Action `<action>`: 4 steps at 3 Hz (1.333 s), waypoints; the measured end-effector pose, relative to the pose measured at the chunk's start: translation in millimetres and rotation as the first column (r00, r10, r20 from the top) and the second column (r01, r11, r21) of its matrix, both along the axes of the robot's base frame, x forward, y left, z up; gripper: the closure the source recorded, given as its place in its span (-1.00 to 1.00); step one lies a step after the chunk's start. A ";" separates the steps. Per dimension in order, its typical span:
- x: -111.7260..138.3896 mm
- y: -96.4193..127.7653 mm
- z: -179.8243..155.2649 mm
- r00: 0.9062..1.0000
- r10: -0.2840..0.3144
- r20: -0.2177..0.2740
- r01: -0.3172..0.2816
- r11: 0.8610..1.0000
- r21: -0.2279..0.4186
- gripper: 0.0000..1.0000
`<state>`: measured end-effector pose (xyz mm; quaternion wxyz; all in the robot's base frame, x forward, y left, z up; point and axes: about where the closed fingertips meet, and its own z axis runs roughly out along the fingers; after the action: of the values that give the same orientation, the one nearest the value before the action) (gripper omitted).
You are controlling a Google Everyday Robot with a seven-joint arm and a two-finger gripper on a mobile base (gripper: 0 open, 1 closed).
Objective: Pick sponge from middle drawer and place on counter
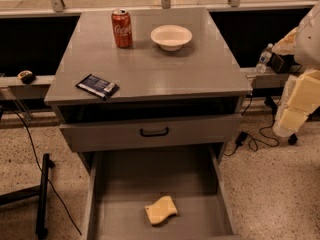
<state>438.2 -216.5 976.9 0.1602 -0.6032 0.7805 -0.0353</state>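
Camera view, right edge: cream-coloured robot gripper [295,110] on a white arm, hanging above the speckled floor [280,194], just off the cabinet's right front corner, well above the upper drawer front. Fully open; nothing seen in its hold. Well apart from it, down and to the left: pale yellow, flat foam sponge [161,210] with wavy edges, lying on the plain floor of the wide grey middle drawer [150,176], toward the near end, about midway between the thin side walls and touching neither. Pulled far out, that drawer, beneath a grey drawer front with a black handle [154,132], itself drawn out slightly. Above both: broad, smooth grey counter [150,69], carrying an upright red Coca-Cola can [121,28] toward the back left, a round white bowl [171,36] near the can's right, and a flat dark blue packet [97,86] close to the front left edge. Past the gripper, on a low ledge: clear plastic water bottle [263,59]. Lower down, on the floor: black cables [252,139].
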 end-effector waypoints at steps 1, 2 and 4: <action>0.0 0.1 -0.2 1.000 0.000 0.000 0.000 1.000 0.000 -1.00; 3.3 18.0 -32.9 0.999 0.034 -0.006 -0.034 0.998 0.059 -1.00; -2.3 87.3 -149.0 0.944 0.331 0.004 -0.323 0.919 0.225 -1.00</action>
<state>435.9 -129.1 827.9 0.2170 -0.7038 0.6705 0.0896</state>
